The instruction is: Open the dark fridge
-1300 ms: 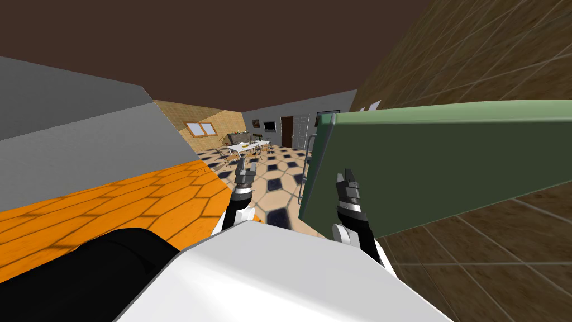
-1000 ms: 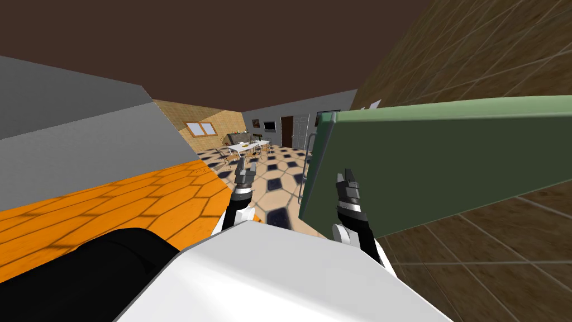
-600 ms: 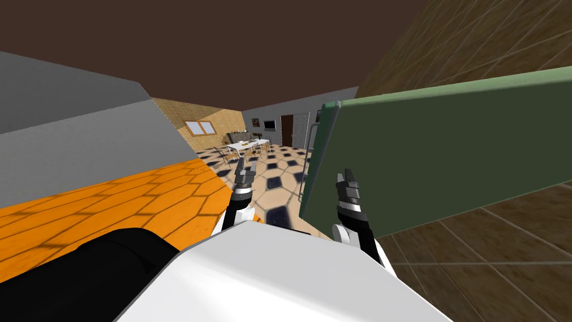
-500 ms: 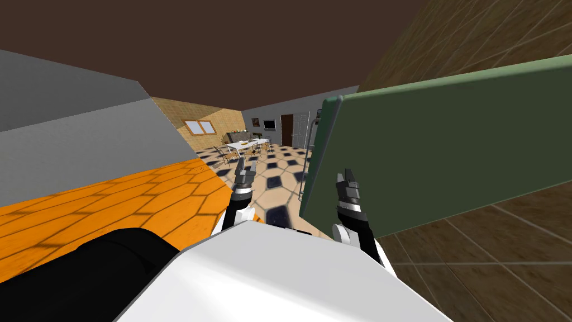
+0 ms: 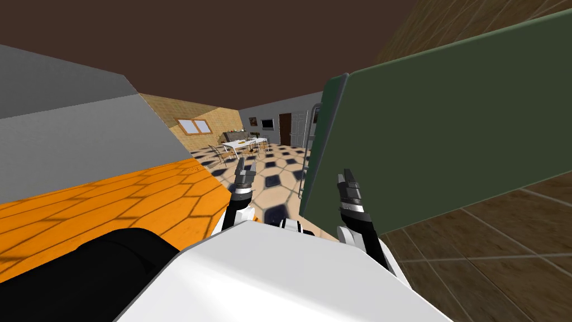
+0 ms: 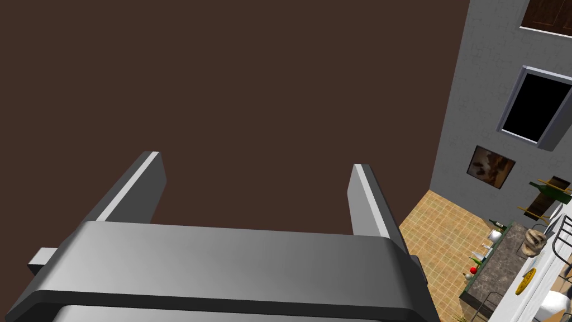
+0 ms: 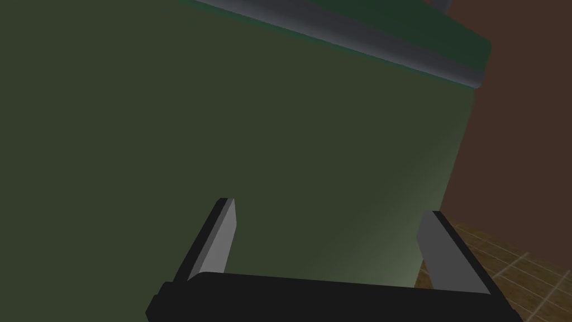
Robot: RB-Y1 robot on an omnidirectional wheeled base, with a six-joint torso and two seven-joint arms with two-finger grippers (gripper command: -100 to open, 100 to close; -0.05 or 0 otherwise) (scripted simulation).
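Dark green, the fridge (image 5: 447,128) stands as a broad flat slab on the right, close in front of me, its face slanting with the camera's roll. On the left lies an orange surface (image 5: 123,195) with a hexagon pattern, below a grey wall (image 5: 72,145). Between them a floor of cream and black tiles (image 5: 273,181) runs to the far end, where a white desk (image 5: 241,144) stands with chairs round it. The right gripper (image 5: 347,178) is raised before the near left part of the fridge, its fingers apart with nothing between them; the green face lies beyond them, and I cannot tell if they touch it. The left gripper (image 5: 244,166) is raised over the tiled floor, left of the fridge, its fingers likewise apart and empty. A thin grey handle (image 5: 306,167) runs along the fridge's left edge, between the two grippers and farther off.
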